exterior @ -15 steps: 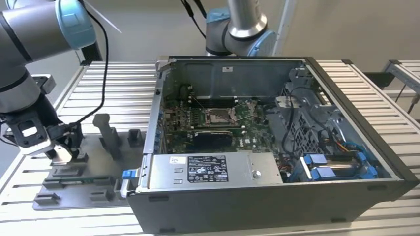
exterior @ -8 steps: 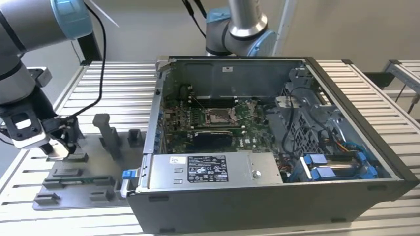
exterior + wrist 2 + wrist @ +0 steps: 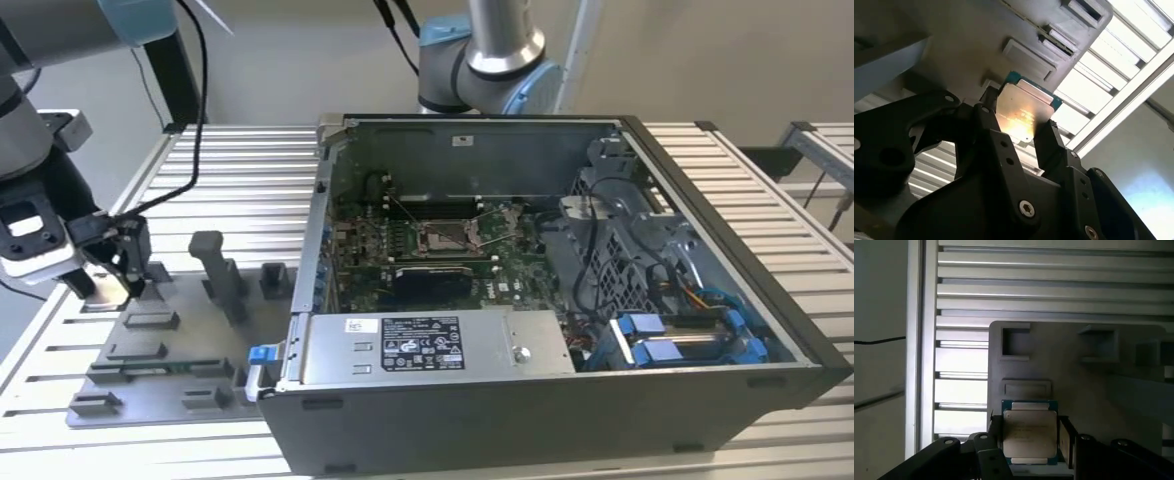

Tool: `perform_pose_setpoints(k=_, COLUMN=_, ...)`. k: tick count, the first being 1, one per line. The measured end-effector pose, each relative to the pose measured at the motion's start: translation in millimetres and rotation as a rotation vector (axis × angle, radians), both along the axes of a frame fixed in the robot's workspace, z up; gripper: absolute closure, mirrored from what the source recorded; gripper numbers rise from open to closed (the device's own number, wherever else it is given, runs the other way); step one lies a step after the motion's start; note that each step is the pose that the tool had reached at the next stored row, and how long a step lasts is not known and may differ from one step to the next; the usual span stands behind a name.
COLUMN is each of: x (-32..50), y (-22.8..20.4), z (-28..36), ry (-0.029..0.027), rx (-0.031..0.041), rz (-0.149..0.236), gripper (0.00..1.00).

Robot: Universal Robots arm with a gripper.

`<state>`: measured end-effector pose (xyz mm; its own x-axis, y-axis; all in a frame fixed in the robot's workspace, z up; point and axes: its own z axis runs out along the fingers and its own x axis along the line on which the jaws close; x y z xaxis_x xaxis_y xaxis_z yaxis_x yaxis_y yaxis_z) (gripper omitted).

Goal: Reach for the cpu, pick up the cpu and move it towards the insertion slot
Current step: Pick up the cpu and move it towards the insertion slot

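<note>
The cpu (image 3: 1030,432) is a small square chip with a silvery metal top and a thin teal edge. My gripper (image 3: 1030,432) is shut on it, one black finger on each side, in both wrist views. In the second wrist view the cpu (image 3: 1024,112) catches a warm glare between the fingers (image 3: 1048,137). In the exterior view my gripper (image 3: 114,280) hangs low over the far corner of the grey fixture tray (image 3: 174,345), on that view's left. The insertion slot (image 3: 447,237), a silver-framed socket with a dark centre, lies on the green board inside the open computer case, well to the right.
The open computer case (image 3: 561,400) has tall dark walls between the tray and the socket. Upright grey blocks (image 3: 214,270) rise from the tray beside my gripper. A second robot arm (image 3: 487,55) stands behind the case. The table is slatted aluminium (image 3: 240,170).
</note>
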<state>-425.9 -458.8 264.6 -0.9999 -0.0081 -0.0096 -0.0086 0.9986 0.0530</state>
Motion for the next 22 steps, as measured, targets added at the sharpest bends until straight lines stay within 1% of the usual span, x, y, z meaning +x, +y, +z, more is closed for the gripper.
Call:
perform_pose_setpoints(k=7, x=0.0, y=0.0, z=26.3, ry=0.0, rx=0.0, rz=0.0, gripper=1.0)
perform_pose_setpoints(k=13, x=0.0, y=0.0, z=51.6, ry=0.0, rx=0.0, rz=0.0, gripper=1.0)
perform_pose_setpoints(k=17, x=0.0, y=0.0, z=69.6, ry=-0.0001, rx=0.0001, rz=0.0, gripper=1.0)
perform_pose_setpoints(k=22, x=0.0, y=0.0, z=87.7, ry=-0.0001, rx=0.0001, rz=0.0, gripper=1.0)
